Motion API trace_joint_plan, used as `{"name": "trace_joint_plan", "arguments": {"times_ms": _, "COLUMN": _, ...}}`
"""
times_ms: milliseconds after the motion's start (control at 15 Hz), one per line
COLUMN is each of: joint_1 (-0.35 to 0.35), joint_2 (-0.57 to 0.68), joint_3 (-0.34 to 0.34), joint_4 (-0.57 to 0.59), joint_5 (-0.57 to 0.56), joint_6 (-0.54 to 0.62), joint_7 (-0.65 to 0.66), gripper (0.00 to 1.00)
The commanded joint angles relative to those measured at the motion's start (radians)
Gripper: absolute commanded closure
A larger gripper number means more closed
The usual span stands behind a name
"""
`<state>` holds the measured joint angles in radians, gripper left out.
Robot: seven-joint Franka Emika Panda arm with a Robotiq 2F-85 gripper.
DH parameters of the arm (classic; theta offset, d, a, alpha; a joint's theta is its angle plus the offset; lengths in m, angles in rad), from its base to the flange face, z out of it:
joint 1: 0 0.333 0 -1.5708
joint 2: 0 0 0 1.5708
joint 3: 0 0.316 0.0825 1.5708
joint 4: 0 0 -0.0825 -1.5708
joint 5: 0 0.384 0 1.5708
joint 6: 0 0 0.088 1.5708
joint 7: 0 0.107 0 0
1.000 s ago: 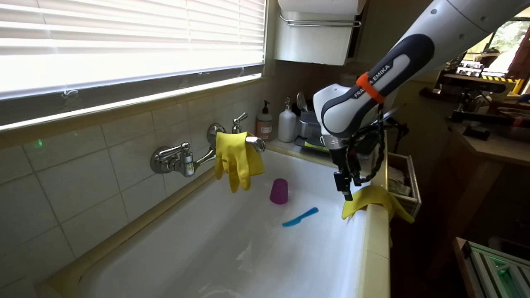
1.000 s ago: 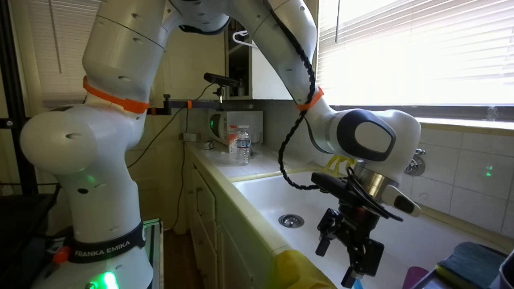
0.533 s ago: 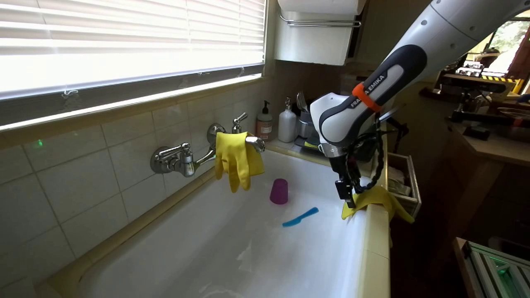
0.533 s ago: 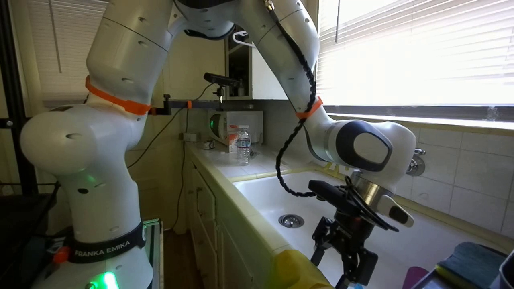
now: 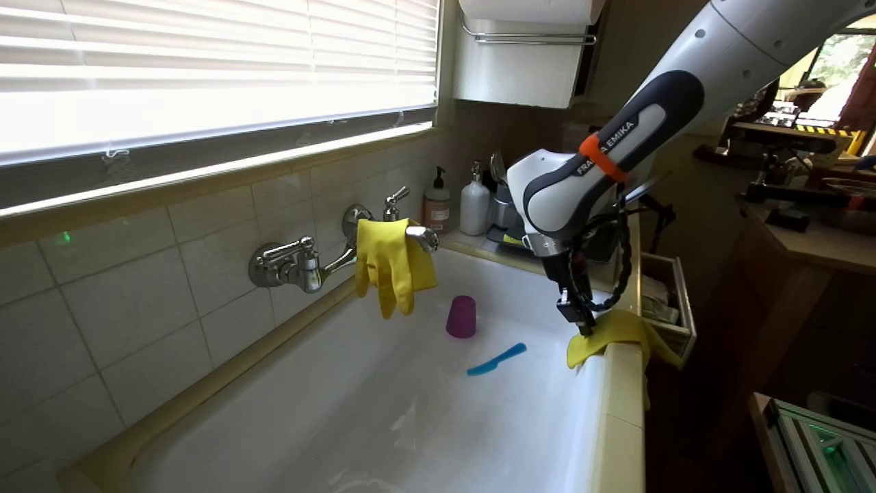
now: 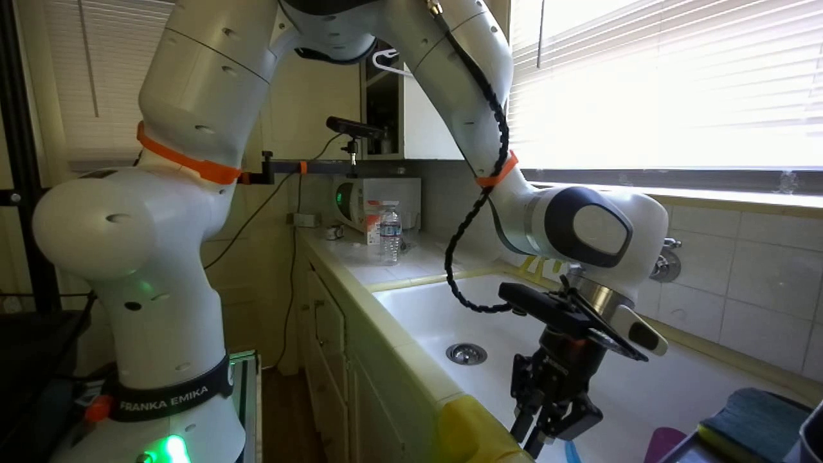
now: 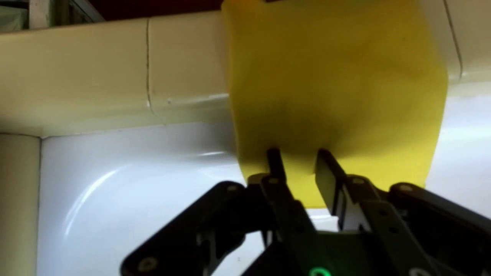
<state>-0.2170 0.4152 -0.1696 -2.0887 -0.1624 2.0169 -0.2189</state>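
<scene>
My gripper (image 7: 299,153) at the yellow glove (image 7: 337,84)
My fingers (image 7: 278,168) stand slightly apart, touch unclear; just beyond their tips the glove drapes over the sink rim (image 7: 188,65).

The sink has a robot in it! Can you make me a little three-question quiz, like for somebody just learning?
1. What colour is the cup in the sink?
A) green
B) purple
C) orange

2. True or false: the blue knife stands upright inside the cup.

3. What is the gripper closest to?

Key:
1. B, purple.
2. False: it lies on the sink's bottom, apart from the cup.
3. The yellow thing draped over the sink's edge; the jaws stand a little apart there.
</scene>
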Motion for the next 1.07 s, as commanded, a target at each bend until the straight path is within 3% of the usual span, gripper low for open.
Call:
{"name": "trace_joint_plan", "arguments": {"times_ms": 0, "joint_1": 0.001, "joint_2": 0.028, "joint_3": 0.006, "joint_4": 0.024, "joint_5": -0.012, "joint_6": -0.039, "joint_7": -0.003, "gripper": 0.99}}
{"name": "trace_joint_plan", "arguments": {"times_ms": 400, "joint_1": 0.001, "joint_2": 0.04, "joint_3": 0.002, "joint_4": 0.043, "joint_5": -0.003, "joint_6": -0.041, "joint_7": 0.031, "gripper": 1.0}}
{"name": "trace_joint_plan", "arguments": {"times_ms": 1000, "joint_1": -0.047, "joint_2": 0.031, "joint_3": -0.001, "joint_4": 0.09, "joint_5": 0.184, "joint_6": 0.016, "joint_7": 0.114, "gripper": 1.0}}
